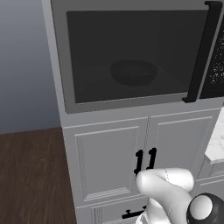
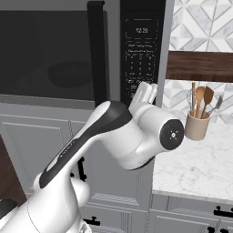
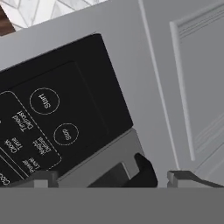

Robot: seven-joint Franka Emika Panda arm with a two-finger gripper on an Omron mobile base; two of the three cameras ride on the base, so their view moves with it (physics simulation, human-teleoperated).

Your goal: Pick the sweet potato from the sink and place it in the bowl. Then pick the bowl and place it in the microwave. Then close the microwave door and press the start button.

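Microwave door [image 1: 131, 57] is shut, and through its dark, slightly hazy glass I can make out the bowl [image 1: 133, 72] sitting inside, a round glossy black shape near the middle of the cavity. Can't see the sweet potato from here, the glass is too murky to tell. The long black bar handle [image 1: 201, 52] runs vertically at about 3 o'clock of the door, smooth and matte.

In the right base view my arm curls up in front of the microwave [image 2: 82, 50], with the hand pushed up just under the control panel [image 2: 142, 50], a tall black slab with tiny white printed lettering.

From the hand cam the panel is rolled sideways: flat black surface, thin white outlines, a round Start button [image 3: 44, 101] at roughly 10 o'clock and a smaller round Stop button [image 3: 66, 134] closer to center. The gripper [image 3: 107, 177] sits at 6 o'clock; how far apart the jaws are I honestly can't tell.

Off at 3 o'clock there's a tan crock of wooden utensils [image 2: 198, 118] on the white marble counter [image 2: 200, 168].
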